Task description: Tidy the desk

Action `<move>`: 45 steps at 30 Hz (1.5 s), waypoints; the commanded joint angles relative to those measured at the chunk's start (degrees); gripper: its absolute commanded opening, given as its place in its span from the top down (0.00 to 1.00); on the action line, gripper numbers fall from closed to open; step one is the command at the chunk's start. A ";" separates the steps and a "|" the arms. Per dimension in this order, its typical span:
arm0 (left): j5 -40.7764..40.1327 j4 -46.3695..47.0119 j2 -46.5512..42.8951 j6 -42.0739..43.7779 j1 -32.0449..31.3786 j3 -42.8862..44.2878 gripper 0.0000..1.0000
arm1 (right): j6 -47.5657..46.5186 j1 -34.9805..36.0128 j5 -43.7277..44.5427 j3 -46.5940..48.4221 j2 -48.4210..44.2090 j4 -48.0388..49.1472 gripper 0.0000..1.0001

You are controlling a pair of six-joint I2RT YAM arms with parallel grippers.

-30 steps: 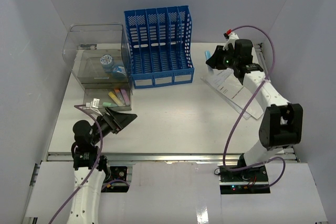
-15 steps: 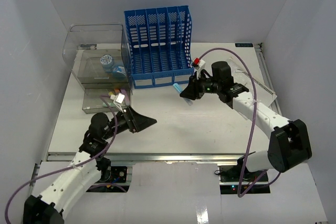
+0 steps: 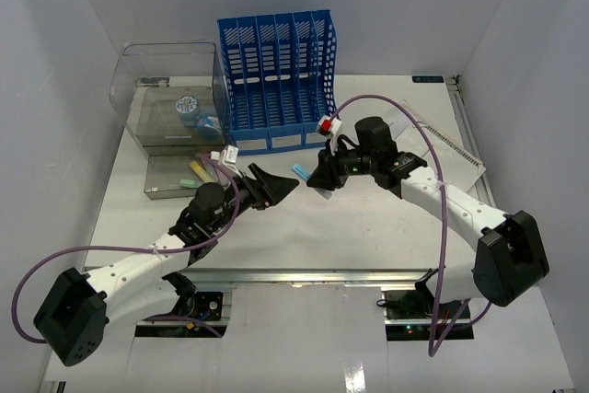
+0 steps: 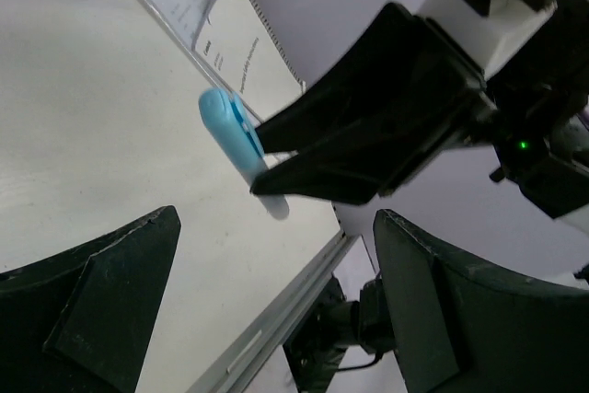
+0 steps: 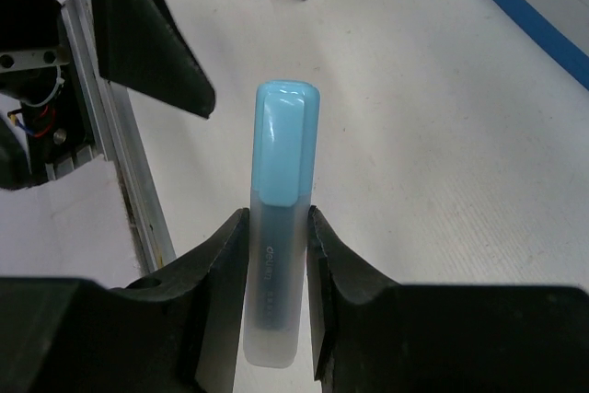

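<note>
My right gripper [image 3: 317, 175] is shut on a light-blue highlighter [image 5: 279, 227] and holds it above the middle of the white desk [image 3: 368, 227]. The pen's blue cap sticks out past the fingertips toward the left arm; it also shows in the top view [image 3: 301, 172] and the left wrist view [image 4: 235, 140]. My left gripper [image 3: 279, 184] is open and empty, its jaws spread wide and pointing at the highlighter, a short gap away. In the left wrist view the left gripper [image 4: 276, 264] sits just below the pen's clear end.
A blue slotted file rack [image 3: 276, 80] stands at the back centre. A clear plastic box [image 3: 170, 108] at the back left holds small items, with highlighters [image 3: 207, 170] in its front tray. A clear sleeve with papers [image 3: 433, 140] lies at the right. A metal rail [image 3: 304, 273] runs along the near edge.
My right arm has swung from the far right to the desk's middle, carrying the highlighter. My left arm has reached out right and forward, so the two grippers face each other.
</note>
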 commanded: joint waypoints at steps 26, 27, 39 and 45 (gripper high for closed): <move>-12.89 -3.37 6.26 -3.57 -5.35 6.35 0.41 | -5.90 7.78 8.23 5.78 -2.49 -3.00 0.92; -13.05 -3.65 6.24 -3.57 -5.38 6.41 0.42 | -5.90 7.86 8.21 5.87 -2.41 -3.05 0.92; -15.45 -4.62 5.20 -3.48 -5.47 6.58 0.63 | -7.13 8.21 6.47 4.95 -2.34 -3.47 0.84; -16.15 -4.63 4.99 -3.71 -5.47 6.22 0.77 | -7.73 8.17 5.74 3.76 -2.63 -3.36 0.58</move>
